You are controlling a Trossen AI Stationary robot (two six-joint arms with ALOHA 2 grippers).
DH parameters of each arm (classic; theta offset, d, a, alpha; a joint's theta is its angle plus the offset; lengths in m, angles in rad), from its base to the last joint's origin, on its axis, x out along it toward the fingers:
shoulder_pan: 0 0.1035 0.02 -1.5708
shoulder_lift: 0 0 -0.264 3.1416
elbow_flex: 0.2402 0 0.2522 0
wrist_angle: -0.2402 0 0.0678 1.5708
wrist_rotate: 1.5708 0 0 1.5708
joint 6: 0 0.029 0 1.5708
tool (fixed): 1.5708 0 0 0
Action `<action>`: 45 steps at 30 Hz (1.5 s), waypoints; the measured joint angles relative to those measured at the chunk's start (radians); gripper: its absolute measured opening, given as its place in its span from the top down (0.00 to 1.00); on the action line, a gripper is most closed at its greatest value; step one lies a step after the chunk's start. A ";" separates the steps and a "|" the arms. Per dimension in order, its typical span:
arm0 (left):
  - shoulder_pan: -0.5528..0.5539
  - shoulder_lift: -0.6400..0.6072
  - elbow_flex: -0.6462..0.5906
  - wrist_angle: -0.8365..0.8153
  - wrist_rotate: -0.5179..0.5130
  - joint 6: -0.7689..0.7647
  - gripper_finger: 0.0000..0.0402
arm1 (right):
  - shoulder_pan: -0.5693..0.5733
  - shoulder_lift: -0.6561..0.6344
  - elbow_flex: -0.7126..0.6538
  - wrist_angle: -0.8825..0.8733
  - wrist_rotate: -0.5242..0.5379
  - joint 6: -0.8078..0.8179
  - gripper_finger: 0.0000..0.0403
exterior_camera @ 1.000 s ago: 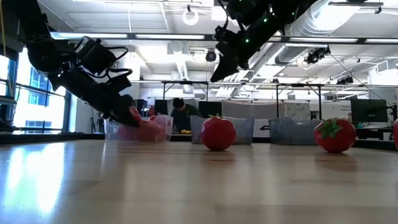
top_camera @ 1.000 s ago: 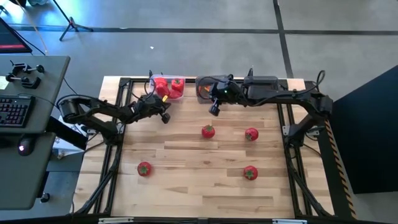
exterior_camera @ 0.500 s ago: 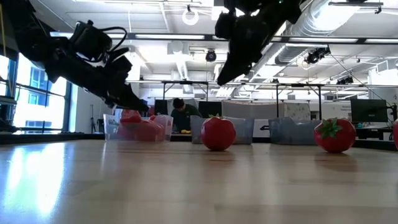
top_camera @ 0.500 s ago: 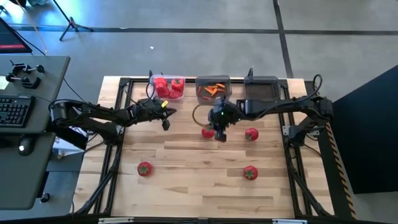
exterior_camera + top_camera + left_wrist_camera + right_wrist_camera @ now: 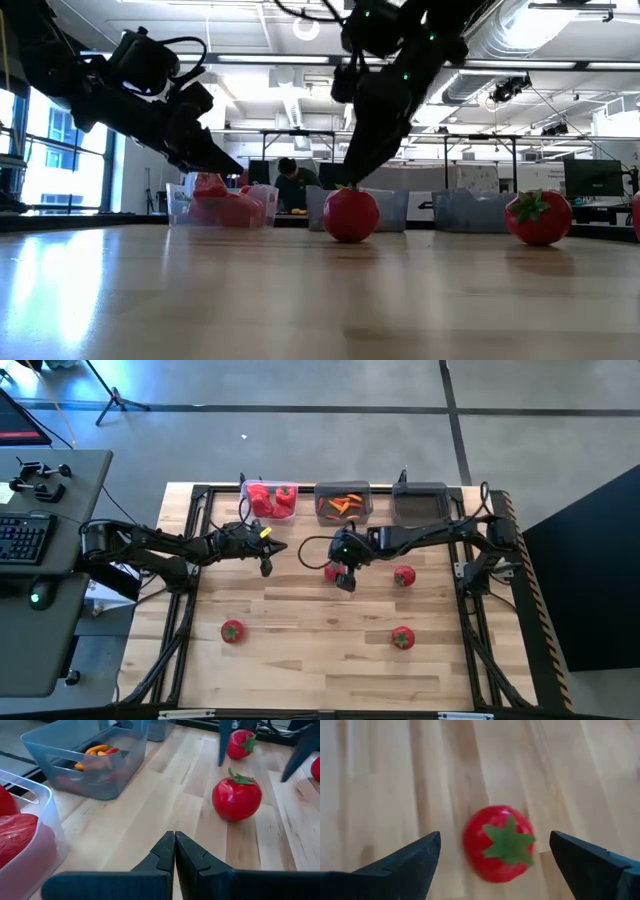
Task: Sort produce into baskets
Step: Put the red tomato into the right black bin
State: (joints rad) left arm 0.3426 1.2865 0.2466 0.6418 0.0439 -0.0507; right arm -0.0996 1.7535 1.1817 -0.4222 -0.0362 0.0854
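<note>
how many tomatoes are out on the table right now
4: one under the right end effector at, one just right of it, one front left, one front right. None visible in the baskets.

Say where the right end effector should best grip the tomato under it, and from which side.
Across the round red body of the tomato, coming straight down from above: its green top faces up, and the open right end effector is still above it.
</note>
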 joint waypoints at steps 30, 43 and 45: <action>-0.001 0.000 0.000 -0.016 0.004 0.089 1.00 | -0.110 0.084 0.002 0.030 -0.130 0.021 0.43; -0.001 0.000 0.000 -0.015 0.005 0.081 1.00 | -0.349 -0.238 0.062 -0.443 0.198 0.046 0.43; -0.001 0.000 0.000 -0.014 0.005 0.077 1.00 | -0.431 -0.269 0.062 -0.483 0.224 0.046 0.43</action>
State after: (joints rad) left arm 0.3416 1.2865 0.2466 0.6276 0.0486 0.0262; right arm -0.5305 1.4842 1.2434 -0.9056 0.1876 0.1313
